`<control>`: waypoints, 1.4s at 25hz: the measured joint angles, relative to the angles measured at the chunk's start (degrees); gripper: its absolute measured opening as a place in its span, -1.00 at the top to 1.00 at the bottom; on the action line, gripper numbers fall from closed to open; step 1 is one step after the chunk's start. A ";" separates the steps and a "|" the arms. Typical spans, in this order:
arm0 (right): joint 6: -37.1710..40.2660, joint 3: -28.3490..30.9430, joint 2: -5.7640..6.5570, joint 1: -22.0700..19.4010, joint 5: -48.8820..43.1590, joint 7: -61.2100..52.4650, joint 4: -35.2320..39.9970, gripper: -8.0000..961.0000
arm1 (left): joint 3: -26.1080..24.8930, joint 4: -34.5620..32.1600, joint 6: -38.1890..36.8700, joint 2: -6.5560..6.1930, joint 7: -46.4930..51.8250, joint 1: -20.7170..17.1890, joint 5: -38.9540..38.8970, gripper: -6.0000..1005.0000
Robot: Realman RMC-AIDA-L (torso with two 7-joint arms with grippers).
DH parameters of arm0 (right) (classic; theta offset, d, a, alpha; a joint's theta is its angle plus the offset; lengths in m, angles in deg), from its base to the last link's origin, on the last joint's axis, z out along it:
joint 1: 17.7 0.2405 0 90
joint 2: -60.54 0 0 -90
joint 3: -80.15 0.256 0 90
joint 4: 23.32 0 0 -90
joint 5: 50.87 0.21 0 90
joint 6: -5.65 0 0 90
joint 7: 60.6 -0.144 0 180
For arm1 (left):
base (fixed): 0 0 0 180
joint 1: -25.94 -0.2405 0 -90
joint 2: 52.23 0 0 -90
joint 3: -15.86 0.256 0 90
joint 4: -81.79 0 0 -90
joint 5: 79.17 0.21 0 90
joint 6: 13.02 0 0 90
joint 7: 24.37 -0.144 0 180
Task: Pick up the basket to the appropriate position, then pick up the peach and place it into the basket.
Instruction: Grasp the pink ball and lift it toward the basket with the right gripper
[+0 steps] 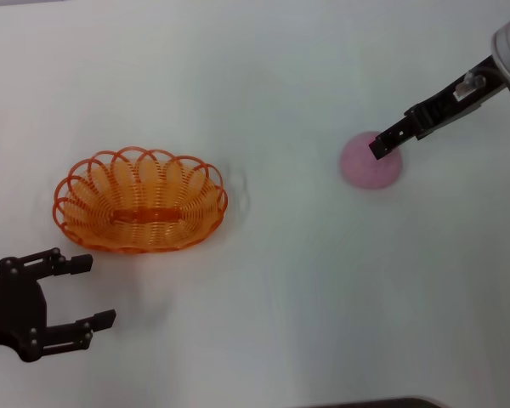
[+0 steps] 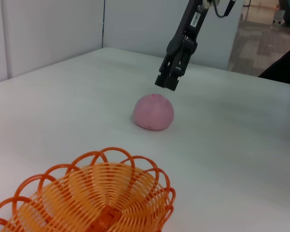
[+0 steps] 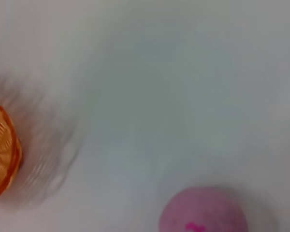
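The orange wire basket point(image 1: 141, 204) sits empty on the white table at the left. It also shows in the left wrist view point(image 2: 92, 198) and at the edge of the right wrist view point(image 3: 2, 159). My left gripper point(image 1: 99, 291) is open and empty, just in front of the basket and a little to its left, apart from it. The pink peach point(image 1: 363, 168) lies on the table at the right and shows in the left wrist view point(image 2: 153, 112) and the right wrist view point(image 3: 203, 215). My right gripper point(image 1: 382, 146) hangs just above the peach's top, also seen in the left wrist view point(image 2: 167, 81).
The white table point(image 1: 289, 280) stretches bare between the basket and the peach. Pale walls point(image 2: 48, 34) stand behind the table's far edge in the left wrist view.
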 joint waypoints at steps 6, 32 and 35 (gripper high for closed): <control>-2.46 -2.22 -0.29 0.14 -0.31 -0.36 -1.91 -0.73 | 0.08 0.09 -0.03 0.00 0.00 -0.04 -0.05 -0.56; -10.53 -6.56 -0.45 2.09 1.27 0.01 -9.84 -0.58 | 0.30 0.10 -0.03 0.00 0.00 0.11 0.20 -0.56; -10.47 -6.93 -0.52 2.13 1.71 0.17 -9.83 -0.33 | 0.30 0.10 -0.03 -0.05 0.00 0.16 0.27 -0.56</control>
